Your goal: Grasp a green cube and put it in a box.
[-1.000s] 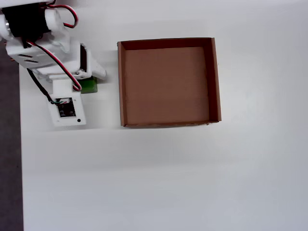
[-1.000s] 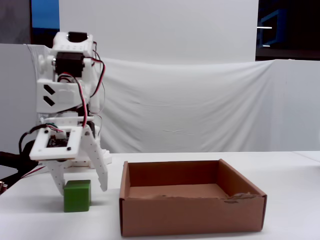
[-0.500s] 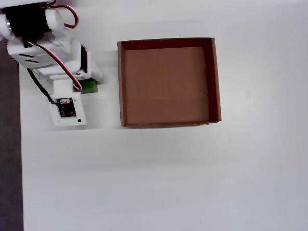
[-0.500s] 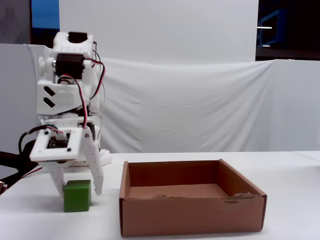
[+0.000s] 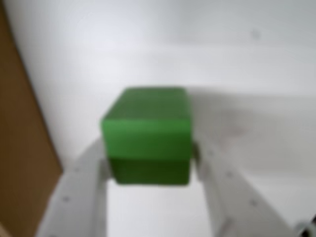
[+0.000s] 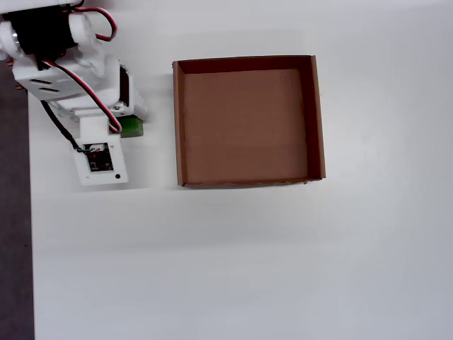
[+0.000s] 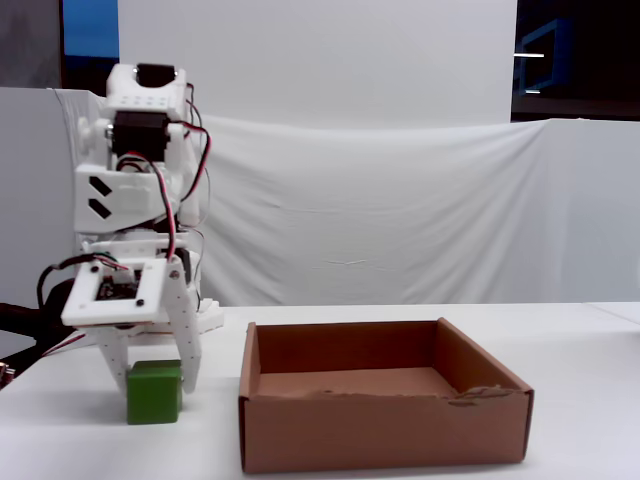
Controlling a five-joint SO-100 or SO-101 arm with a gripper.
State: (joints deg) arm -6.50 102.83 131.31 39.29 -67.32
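The green cube (image 5: 146, 134) sits between the two white fingers (image 5: 84, 192) of the end effector (image 5: 150, 165), which press against its left and right faces in the wrist view, so the end effector is closing on the cube. In the fixed view the green cube (image 7: 154, 391) appears to rest on the white bench (image 7: 80, 445), or only just above it, to the left of the box (image 7: 385, 420) and clear of its wall. From overhead only a sliver of the green cube (image 6: 132, 127) shows under the arm, just left of the box (image 6: 178, 120).

The step in hand looks like the grasp before the lift. To do it well, the grip should hold firm and square on the flat faces, since the fingers seem to hold the cube's upper part and a tilt could let it pivot out. The cube should rise straight up until its underside clears the box's near-left wall, then travel right. Moving sideways too early risks knocking the cardboard and shoving the box across the bench (image 6: 233, 255). Release is best over the middle of the brown floor, low enough that the cube does not bounce.
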